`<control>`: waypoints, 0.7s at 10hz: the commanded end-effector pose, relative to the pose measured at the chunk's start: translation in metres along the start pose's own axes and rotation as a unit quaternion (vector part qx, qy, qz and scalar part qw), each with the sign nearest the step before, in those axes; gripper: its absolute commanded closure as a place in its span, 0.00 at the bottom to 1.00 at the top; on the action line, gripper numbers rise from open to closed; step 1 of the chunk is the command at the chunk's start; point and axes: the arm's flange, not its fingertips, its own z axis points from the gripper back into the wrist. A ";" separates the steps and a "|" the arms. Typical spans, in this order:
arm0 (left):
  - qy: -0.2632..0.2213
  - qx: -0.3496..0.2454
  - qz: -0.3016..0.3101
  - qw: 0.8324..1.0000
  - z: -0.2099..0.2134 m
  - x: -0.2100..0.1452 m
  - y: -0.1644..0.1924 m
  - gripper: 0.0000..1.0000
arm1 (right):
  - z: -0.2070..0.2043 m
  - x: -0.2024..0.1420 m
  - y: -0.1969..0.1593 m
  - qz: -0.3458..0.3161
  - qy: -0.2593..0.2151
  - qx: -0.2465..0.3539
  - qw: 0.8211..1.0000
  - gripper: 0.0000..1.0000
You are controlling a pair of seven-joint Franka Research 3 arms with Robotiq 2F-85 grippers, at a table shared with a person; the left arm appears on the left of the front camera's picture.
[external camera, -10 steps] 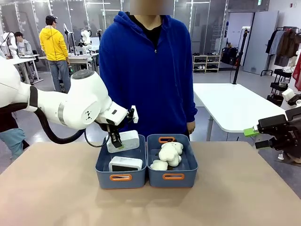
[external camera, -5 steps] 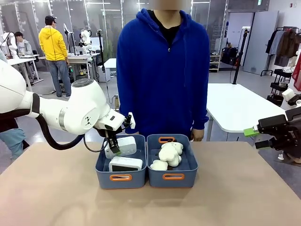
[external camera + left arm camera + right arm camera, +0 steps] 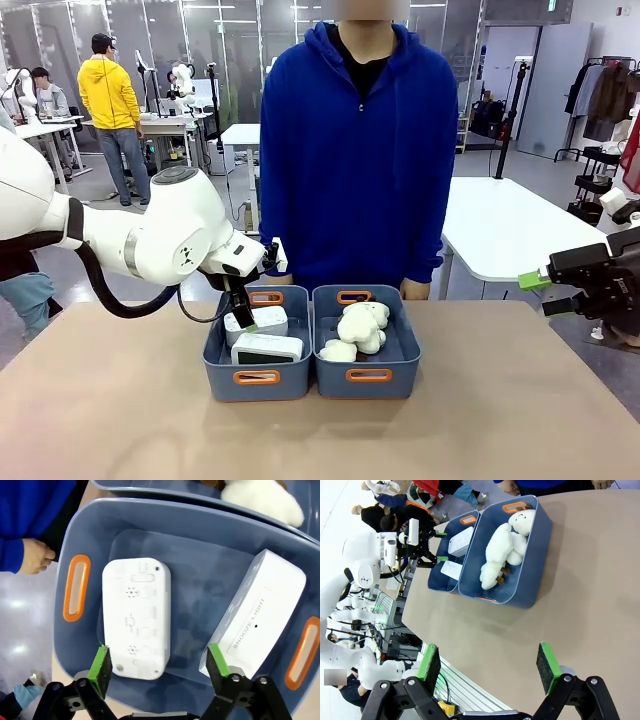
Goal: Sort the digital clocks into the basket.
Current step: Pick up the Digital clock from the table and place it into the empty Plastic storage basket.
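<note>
Two digital clocks (image 3: 136, 618) (image 3: 255, 617) lie in the basket (image 3: 200, 535) under my open left claw (image 3: 159, 665), one showing its back in the wrist view; my right claw (image 3: 490, 667) is open too.

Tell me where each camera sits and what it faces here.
Front view: between the arms, facing the person across the table; left arm reaches over the left basket.
Left wrist view: above that basket, looking down past open fingers at two digital clocks.
Right wrist view: off the table's right side, open fingers.
Shared: both baskets, clocks, plush toys.
</note>
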 end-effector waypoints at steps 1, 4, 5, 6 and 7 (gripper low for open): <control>-0.013 0.010 0.008 1.000 0.009 0.000 0.002 0.00 | -0.001 0.001 -0.001 0.003 -0.005 0.008 1.000 0.02; -0.005 0.007 0.004 1.000 0.006 0.001 0.002 0.00 | -0.001 0.001 -0.001 0.003 -0.005 0.008 1.000 0.02; -0.005 0.007 0.004 1.000 0.006 0.001 0.002 0.00 | -0.001 0.001 -0.001 0.003 -0.005 0.008 1.000 0.02; -0.005 0.007 0.004 1.000 0.006 0.001 0.002 0.00 | -0.001 0.001 -0.001 0.003 -0.005 0.008 1.000 0.02; -0.005 0.007 0.004 1.000 0.006 0.001 0.002 0.00 | -0.001 0.001 -0.001 0.003 -0.005 0.008 1.000 0.02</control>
